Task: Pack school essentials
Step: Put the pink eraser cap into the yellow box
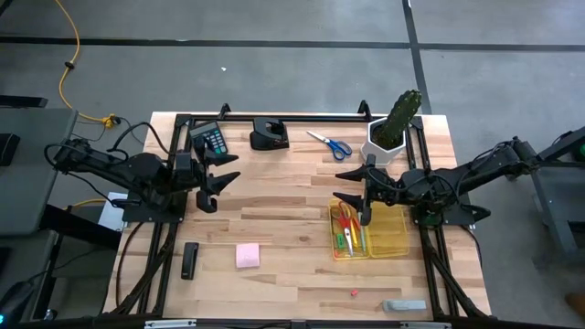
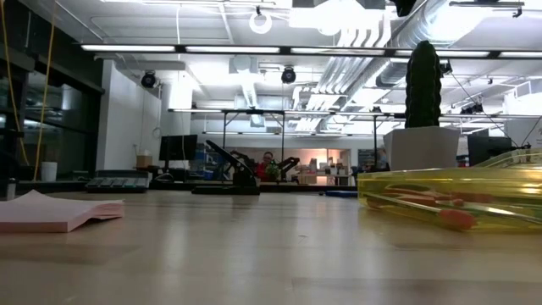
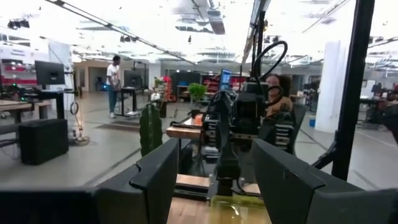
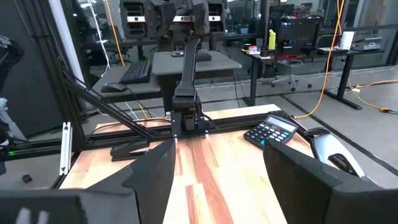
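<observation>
Both grippers raised, jaws apart: the right gripper should work over the yellow tray, while the left gripper waits near the calculator.

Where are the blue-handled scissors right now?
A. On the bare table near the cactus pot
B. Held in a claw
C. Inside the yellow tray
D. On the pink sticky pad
A: the blue-handled scissors lie on bare wood beside the cactus pot, outside the yellow tray.

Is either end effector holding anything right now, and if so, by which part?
Nothing is held. The left end effector and right end effector are both open and empty above the table.
</observation>
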